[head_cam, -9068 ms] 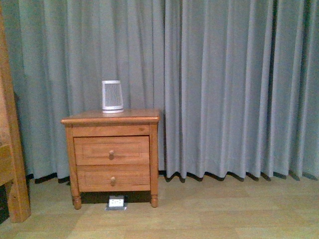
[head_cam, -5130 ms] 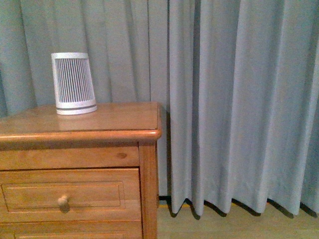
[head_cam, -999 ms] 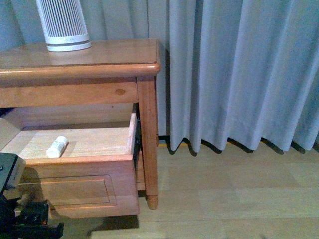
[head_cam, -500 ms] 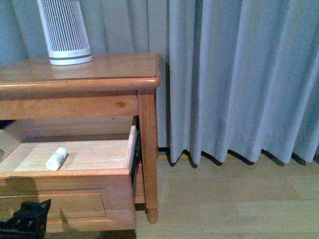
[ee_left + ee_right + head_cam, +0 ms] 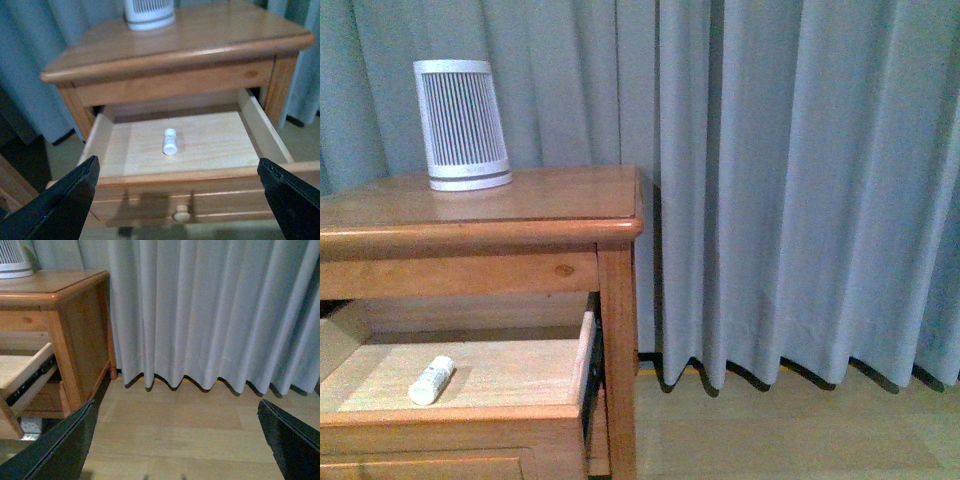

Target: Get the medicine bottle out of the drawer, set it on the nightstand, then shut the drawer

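The nightstand point(image 5: 520, 205) stands at the left with its upper drawer point(image 5: 460, 414) pulled out. The medicine bottle point(image 5: 431, 380), small and white, lies on its side on the drawer's pale floor. In the left wrist view my left gripper point(image 5: 177, 165) hovers open in front of the drawer point(image 5: 200, 176), above its knob point(image 5: 182, 215), with the medicine bottle point(image 5: 170, 141) straight ahead between the spread fingers point(image 5: 65, 205). My right gripper point(image 5: 175, 407) is open over bare floor, to the right of the nightstand point(image 5: 82, 320). Neither gripper shows in the front view.
A large white ribbed cylinder point(image 5: 461, 125) stands at the back of the nightstand top. Grey curtains point(image 5: 790, 180) hang behind and to the right. Wooden floor point(image 5: 175, 430) spreads right of the cabinet. A small white box point(image 5: 31, 426) sits on the floor under the nightstand.
The drawer, shut in the oldest frames, now stands open with the bottle showing. Over the last second the front view rose, and the dark left gripper dropped out of its lower left.
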Robot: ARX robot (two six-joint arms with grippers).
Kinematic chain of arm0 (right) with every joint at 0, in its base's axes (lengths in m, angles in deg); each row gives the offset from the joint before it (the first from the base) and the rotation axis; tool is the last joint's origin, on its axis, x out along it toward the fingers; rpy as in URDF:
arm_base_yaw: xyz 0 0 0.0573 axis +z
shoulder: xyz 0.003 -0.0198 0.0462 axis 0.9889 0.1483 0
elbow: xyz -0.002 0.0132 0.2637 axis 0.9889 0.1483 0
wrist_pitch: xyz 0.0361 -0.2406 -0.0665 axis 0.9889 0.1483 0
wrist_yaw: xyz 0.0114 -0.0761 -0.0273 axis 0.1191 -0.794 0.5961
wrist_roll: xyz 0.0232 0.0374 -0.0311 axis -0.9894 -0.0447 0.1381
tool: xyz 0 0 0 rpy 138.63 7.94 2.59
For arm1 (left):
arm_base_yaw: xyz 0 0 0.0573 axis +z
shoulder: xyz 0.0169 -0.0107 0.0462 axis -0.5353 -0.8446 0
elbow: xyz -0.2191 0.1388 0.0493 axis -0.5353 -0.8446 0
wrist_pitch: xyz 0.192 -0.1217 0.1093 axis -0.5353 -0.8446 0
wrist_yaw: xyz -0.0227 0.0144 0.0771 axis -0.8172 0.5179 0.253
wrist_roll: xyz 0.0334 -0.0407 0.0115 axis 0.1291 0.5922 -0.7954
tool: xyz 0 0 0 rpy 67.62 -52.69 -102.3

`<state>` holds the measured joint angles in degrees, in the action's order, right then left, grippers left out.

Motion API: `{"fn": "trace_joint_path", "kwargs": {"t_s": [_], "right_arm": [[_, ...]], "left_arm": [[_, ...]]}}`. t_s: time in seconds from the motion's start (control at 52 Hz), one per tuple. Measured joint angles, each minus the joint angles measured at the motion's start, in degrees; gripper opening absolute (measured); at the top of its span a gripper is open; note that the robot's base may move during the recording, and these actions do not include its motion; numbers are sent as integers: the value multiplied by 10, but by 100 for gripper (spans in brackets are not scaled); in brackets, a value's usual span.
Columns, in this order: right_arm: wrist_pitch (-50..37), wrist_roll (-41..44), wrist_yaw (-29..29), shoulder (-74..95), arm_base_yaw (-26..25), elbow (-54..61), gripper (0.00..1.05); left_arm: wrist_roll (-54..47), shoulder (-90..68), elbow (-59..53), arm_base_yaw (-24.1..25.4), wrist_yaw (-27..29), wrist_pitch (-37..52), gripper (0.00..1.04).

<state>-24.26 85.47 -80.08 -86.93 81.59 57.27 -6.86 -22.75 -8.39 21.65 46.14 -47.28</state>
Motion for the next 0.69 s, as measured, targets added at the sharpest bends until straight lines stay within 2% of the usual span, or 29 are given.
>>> {"fn": "trace_joint_path", "kwargs": {"t_s": [0.115, 0.211, 0.327, 0.442, 0.5, 0.576, 0.692], "right_arm": [[0, 0, 0, 0, 0, 0, 98], [0, 0, 0, 0, 0, 0, 98], [0, 0, 0, 0, 0, 0, 98], [0, 0, 0, 0, 0, 0, 98], [0, 0, 0, 0, 0, 0, 98], [0, 0, 0, 0, 0, 0, 98], [0, 0, 0, 0, 0, 0, 98]], "left_arm": [[-7, 119, -28, -44, 33, -70, 98], [-7, 208, -44, -60, 49, -130, 98], [1, 255, -69, -61, 66, -139, 98], [0, 269, -106, -87, 75, -131, 98], [7, 280, -116, -68, 53, -136, 98], [44, 292, -115, -18, 22, -182, 98], [75, 295, -115, 13, -12, -191, 98]]}}
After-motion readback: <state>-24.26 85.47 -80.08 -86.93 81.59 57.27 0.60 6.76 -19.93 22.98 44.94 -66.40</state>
